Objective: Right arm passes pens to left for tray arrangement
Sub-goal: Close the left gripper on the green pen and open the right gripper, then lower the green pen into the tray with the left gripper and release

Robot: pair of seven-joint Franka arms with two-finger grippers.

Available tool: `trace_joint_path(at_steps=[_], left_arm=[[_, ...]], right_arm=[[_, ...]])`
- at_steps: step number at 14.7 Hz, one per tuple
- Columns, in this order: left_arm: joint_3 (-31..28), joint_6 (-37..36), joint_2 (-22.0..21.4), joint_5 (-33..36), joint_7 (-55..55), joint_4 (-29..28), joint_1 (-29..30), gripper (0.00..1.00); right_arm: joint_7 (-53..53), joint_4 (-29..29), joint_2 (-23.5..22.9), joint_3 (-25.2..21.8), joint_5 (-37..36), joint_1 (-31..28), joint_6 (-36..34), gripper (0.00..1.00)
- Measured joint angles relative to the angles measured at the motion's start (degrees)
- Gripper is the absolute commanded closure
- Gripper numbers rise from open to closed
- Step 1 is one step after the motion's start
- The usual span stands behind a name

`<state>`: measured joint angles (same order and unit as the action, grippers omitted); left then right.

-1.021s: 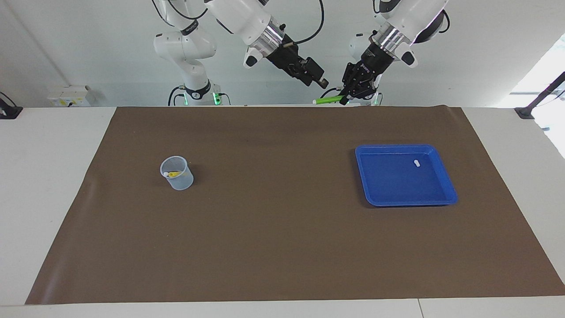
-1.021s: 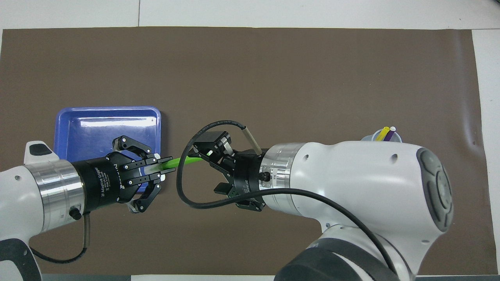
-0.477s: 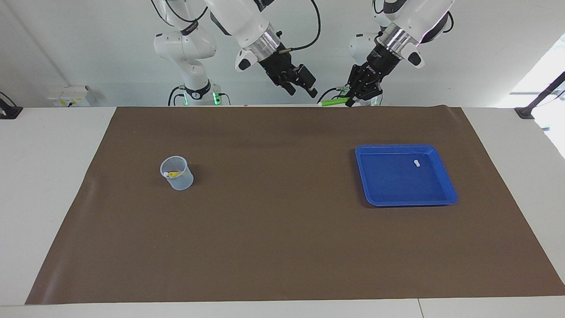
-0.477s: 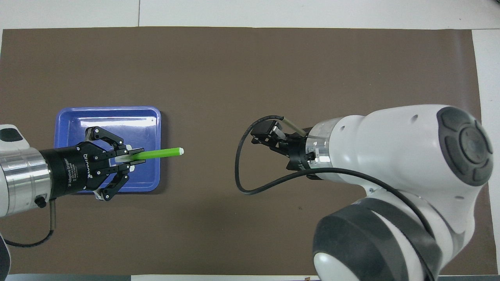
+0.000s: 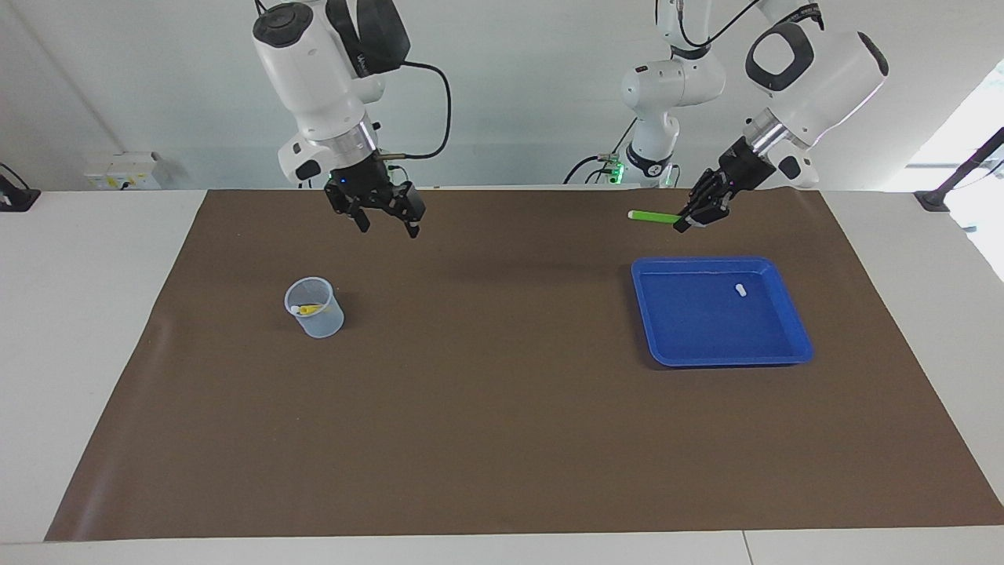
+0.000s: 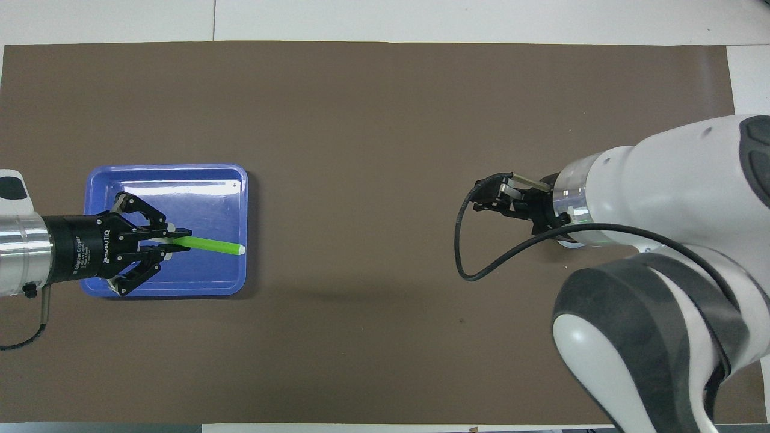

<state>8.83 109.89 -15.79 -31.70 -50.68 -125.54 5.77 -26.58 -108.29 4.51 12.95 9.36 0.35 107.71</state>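
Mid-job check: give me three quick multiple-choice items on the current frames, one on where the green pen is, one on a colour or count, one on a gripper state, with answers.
1. Where is the green pen?
A. Lying flat in the tray
B. Held in the air by the left gripper
C. Standing in the cup

2. What colour is the tray?
A. Red
B. Blue
C. White

3. How does the right gripper stand?
A. Open and empty
B. Shut on a purple pen
C. Shut on the cup

Answers:
1 B: the left gripper is shut on one end of the pen, which juts out level above the mat in the facing view; from overhead it hangs over the tray.
2 B: it is bright blue, with a small white piece inside.
3 A: its fingers are apart with nothing between them, above the mat, near the cup.
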Motion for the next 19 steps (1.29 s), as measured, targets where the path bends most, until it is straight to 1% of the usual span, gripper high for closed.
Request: trace_joint_path(at_steps=[2,6,9,11,12,13,15,16,17,18,19], left_arm=[[0.1,-1.2,4.6,5.7,8.5,2.8,0.0,1.0],[0.3,-4.8,16.1,17.9,23.3,11.5,-0.2,1.0],[0.5,-5.2,24.4,26.5,31.3,16.6,-1.9,1.0],[0.6,-5.3,28.9,30.3,33.7,19.8,-4.1,1.0],[0.7,-5.3,30.7,31.9,34.4,20.9,-5.2,1.0],[0.7,-5.3,32.3,33.4,35.1,21.7,-6.3,1.0],[0.7,-5.4,34.8,35.2,36.6,22.7,-7.9,1.0],[0.7,-5.6,35.6,35.4,37.3,22.8,-8.4,1.0],[0.7,-6.1,36.1,35.5,37.7,22.7,-8.5,1.0],[0.7,-6.4,36.4,35.5,38.0,22.5,-8.5,1.0],[0.6,-6.5,36.4,35.5,38.1,21.9,-8.5,1.0]], right_arm=[[6.9,-0.2,-1.6,-4.1,-0.7,-0.1,0.2,0.08],[16.9,-0.2,-5.6,-10.7,-1.3,-0.2,1.6,0.1],[18.3,-0.3,-8.1,-12.6,-1.6,-0.2,3.4,0.12],[18.3,-0.3,-9.7,-12.9,-1.6,-0.2,4.1,0.18],[17.4,-0.3,-10.3,-13.0,-1.6,-0.2,4.7,0.19],[14.3,-0.4,-10.8,-13.0,-1.6,-0.2,5.2,0.19],[5.3,-0.6,-11.2,-13.0,-1.9,-0.1,5.3,0.21],[2.1,-0.8,-11.2,-13.0,-3.3,-0.1,5.3,0.27],[0.2,-1.0,-11.2,-13.0,-5.7,0.0,5.3,0.27],[-1.0,-1.4,-11.1,-13.0,-8.4,0.0,5.3,0.15],[-2.7,-1.8,-11.1,-13.0,-10.6,0.0,5.5,0.11]])
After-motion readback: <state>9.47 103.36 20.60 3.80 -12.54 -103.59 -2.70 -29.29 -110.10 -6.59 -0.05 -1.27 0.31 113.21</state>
